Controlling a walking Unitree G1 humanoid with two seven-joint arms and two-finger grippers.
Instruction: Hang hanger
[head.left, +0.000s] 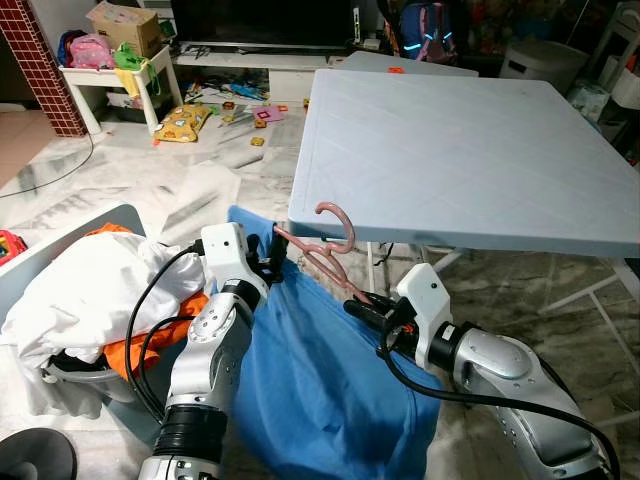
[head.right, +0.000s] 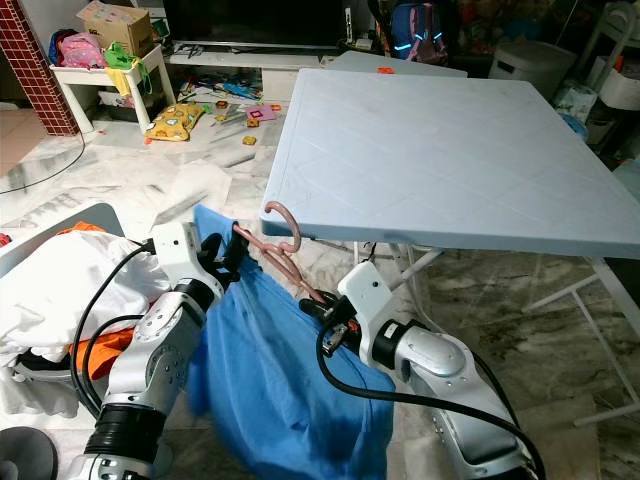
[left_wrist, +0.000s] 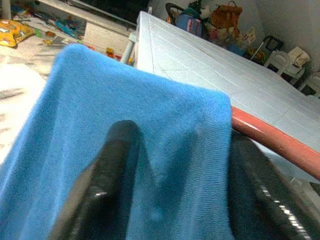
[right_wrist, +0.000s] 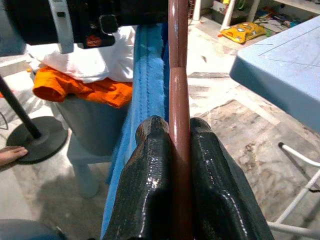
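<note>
**Almost at the edge: a dressed hanger held by both hands**

Here the pink hanger (head.left: 322, 252) carries a blue shirt (head.left: 310, 380) and hangs in the air just in front of the near edge of the pale tabletop (head.left: 470, 150). Its hook curls upward and overlaps that edge in the head views; whether it touches the edge or stands a little in front I cannot tell. The right hand (right_wrist: 180, 170) is clamped on one end of the hanger, its two black fingers pressed to either side of the reddish bar. The left hand (head.left: 268, 262) is at the other end, where the shirt's shoulder drapes over the bar; its fingers straddle the cloth, but whether they pinch it or merely flank it I cannot tell.

The main risk, as I judge it, is the hook missing or sliding off. The edge looks thick for so small a hook, so it may not catch at all. The shirt could also slip off the left end if that hand is not truly gripping. Uneven lifting would tilt the bar and shed the cloth.

The shirt's lower hem is cut off below the frame. A basket (head.left: 80, 372) of white and orange laundry (head.left: 90, 290) sits to the left on a small stool, on a floor (head.left: 180, 190) littered with toys.
</note>
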